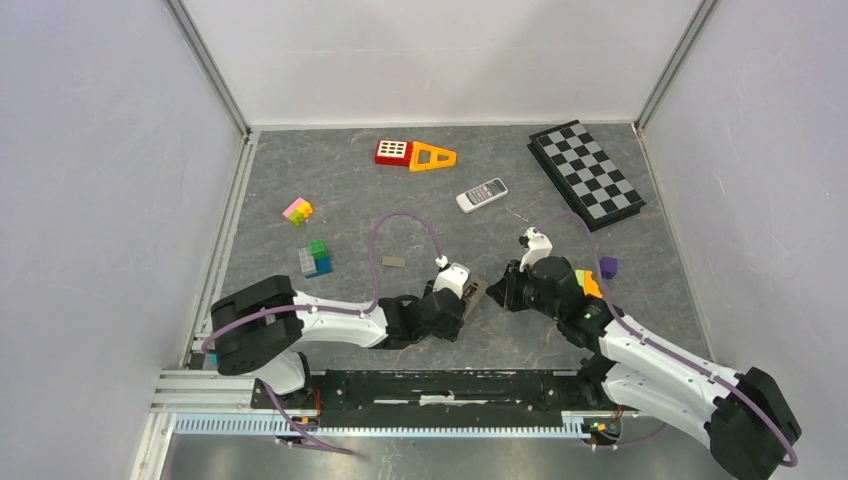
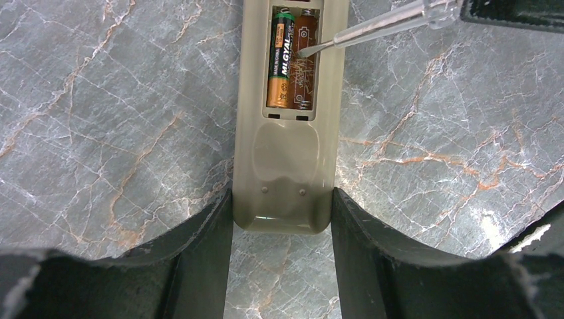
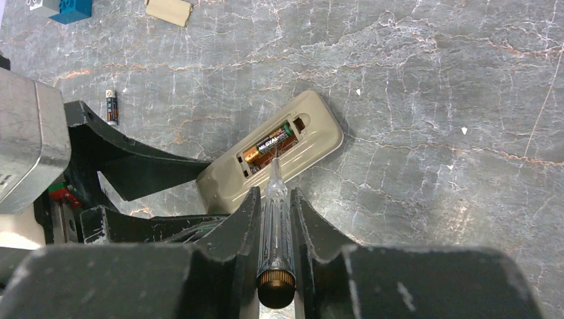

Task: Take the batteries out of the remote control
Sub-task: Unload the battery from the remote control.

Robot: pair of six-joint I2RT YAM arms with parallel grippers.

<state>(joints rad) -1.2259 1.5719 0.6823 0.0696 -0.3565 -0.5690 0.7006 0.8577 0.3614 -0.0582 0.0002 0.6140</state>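
A beige remote control (image 2: 286, 159) lies back-up on the table with its battery bay uncovered. One of the batteries (image 2: 281, 60), black and orange, sits in the left slot. The right slot holds a brown battery. My left gripper (image 2: 282, 196) is shut on the remote's near end, one finger on each side. My right gripper (image 3: 275, 194) is shut on a clear-handled screwdriver (image 3: 275, 219). Its metal tip (image 2: 307, 49) rests on the brown battery beside the black and orange one. Another battery (image 3: 112, 106) lies loose on the table to the left.
A beige cover piece (image 1: 393, 262) lies left of the grippers. A white remote (image 1: 482, 194) and a checkerboard (image 1: 585, 175) are further back. Coloured blocks (image 1: 317, 258) stand at the left, and red and orange toys (image 1: 413, 154) at the back. A purple block (image 1: 607, 266) sits at the right.
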